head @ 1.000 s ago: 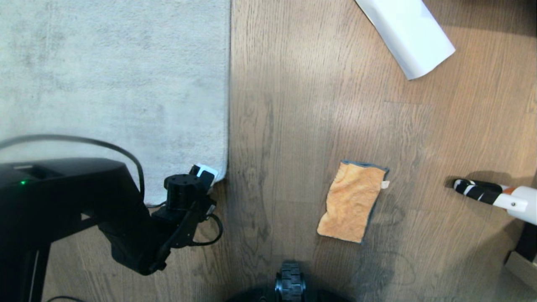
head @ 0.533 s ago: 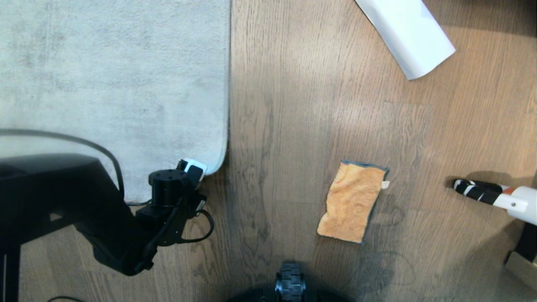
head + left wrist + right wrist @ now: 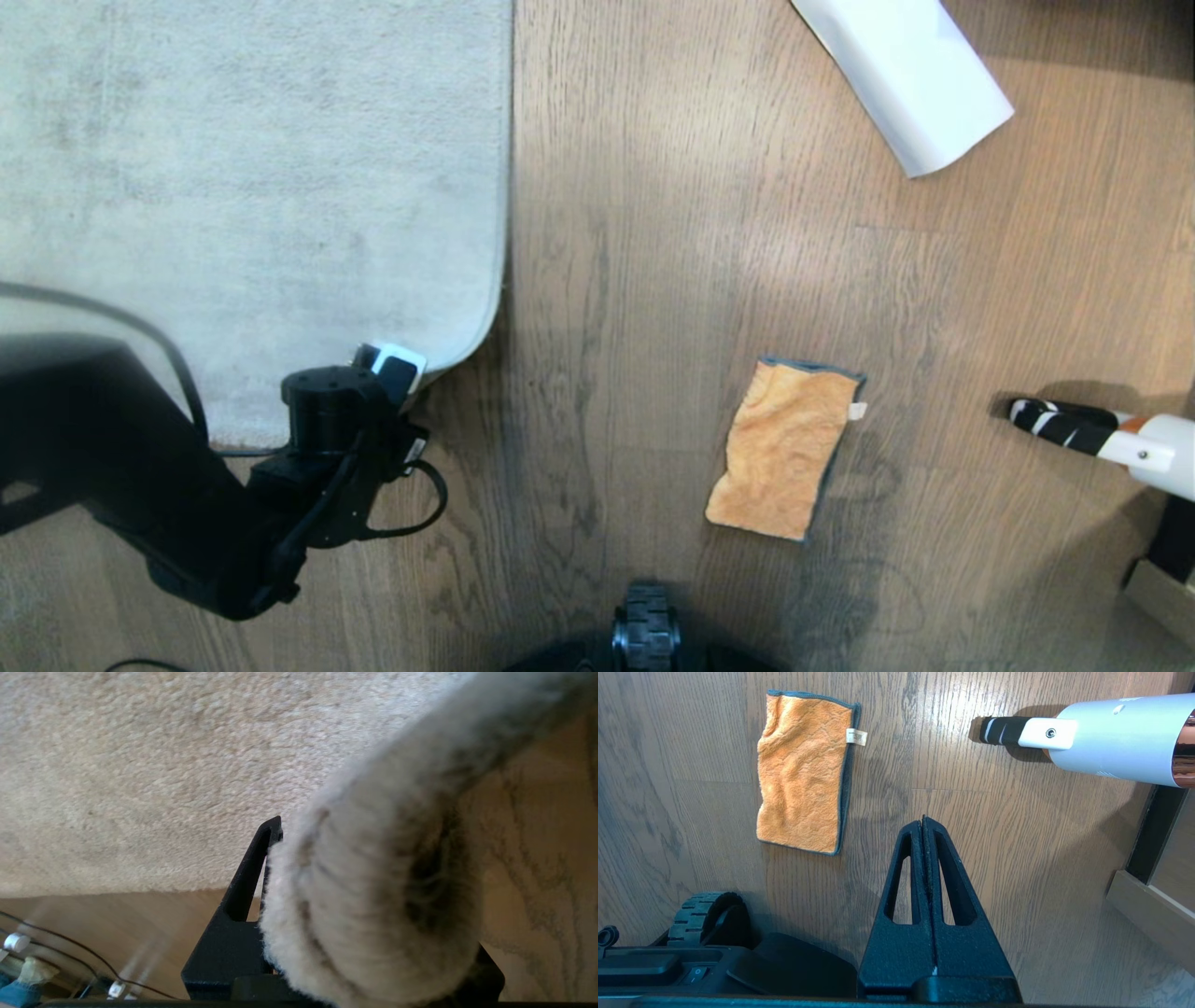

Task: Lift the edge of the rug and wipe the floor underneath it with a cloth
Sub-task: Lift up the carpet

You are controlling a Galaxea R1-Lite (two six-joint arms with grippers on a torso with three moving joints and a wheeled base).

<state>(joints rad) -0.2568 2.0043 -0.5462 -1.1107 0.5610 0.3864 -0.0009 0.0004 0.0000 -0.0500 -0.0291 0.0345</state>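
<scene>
While the left end effector [image 3: 397, 369] pinches the rug [image 3: 280, 187] corner, apparently raised off the floor [image 3: 653, 280] | step: lifting the edge | right end effector [image 3: 923, 823] pressed together, empty | cloth [image 3: 784, 448] lies apart on bare planks | next: grasp cloth, wipe beneath.

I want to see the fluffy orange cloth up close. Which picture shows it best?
The right wrist view: the cloth is big there, with its white tag and dark edging clear. The head view shows it smaller, flat on the floor. The left wrist view misses it.
</scene>
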